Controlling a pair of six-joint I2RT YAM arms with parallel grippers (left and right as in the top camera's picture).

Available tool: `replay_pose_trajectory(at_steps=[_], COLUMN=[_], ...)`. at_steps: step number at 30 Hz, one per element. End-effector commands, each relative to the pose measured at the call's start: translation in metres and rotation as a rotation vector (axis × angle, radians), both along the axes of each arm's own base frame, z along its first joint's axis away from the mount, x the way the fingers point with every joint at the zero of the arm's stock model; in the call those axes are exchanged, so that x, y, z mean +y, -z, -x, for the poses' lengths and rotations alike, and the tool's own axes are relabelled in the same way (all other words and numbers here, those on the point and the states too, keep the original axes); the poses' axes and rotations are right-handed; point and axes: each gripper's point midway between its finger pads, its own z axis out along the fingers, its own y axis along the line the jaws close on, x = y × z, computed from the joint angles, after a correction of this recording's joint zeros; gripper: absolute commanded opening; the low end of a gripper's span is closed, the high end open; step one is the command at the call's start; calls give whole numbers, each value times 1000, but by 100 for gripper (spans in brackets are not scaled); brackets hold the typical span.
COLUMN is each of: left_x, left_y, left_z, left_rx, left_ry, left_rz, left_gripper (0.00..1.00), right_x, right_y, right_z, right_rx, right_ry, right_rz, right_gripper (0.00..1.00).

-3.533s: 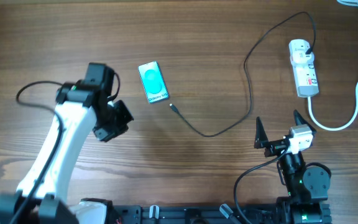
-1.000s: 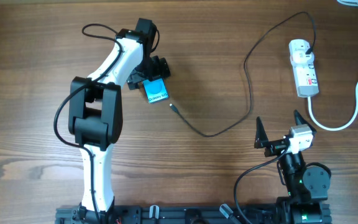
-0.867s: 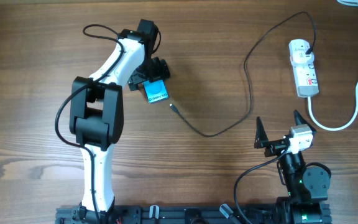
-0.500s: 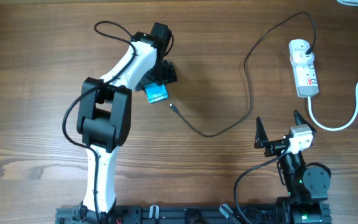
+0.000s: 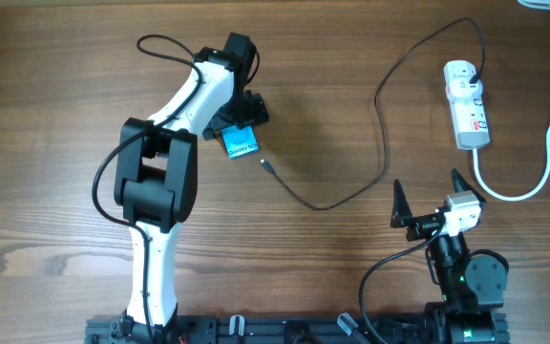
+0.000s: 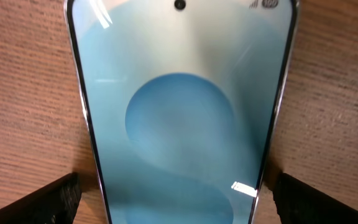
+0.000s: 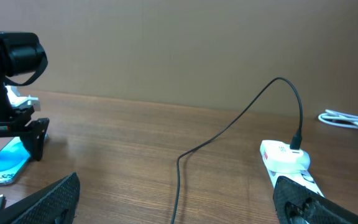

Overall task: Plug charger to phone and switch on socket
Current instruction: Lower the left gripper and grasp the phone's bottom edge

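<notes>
The left gripper (image 5: 240, 113) has its jaws spread either side of the phone (image 5: 243, 144), lying toward the table's (image 5: 55, 76) far edge; the right gripper (image 5: 428, 191) gapes wide by the near edge.

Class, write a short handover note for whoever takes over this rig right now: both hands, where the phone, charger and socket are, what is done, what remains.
Left hand: open, fingers either side of the phone, not closed on it.
Right hand: open, empty, apart from all three.
Charger: one end at the socket, free tip lying on the table beside the phone, not connected.
Done: left hand placed at the phone.
To do: plug the tip into the phone, switch on the socket.
</notes>
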Motion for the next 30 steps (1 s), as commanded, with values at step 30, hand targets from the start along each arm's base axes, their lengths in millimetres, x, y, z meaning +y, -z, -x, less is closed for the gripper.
replay_pose_trajectory(at_steps=[30], left_x=[-3], left_y=[-17], left_z=[-9], left_rx=[-62], left_ry=[-42], left_rz=[20], left_gripper=[65], right_x=[-3], right_y=[-2], right_z=[0], right_rx=[-9], right_ry=[14], right_rz=[-2], right_gripper=[100])
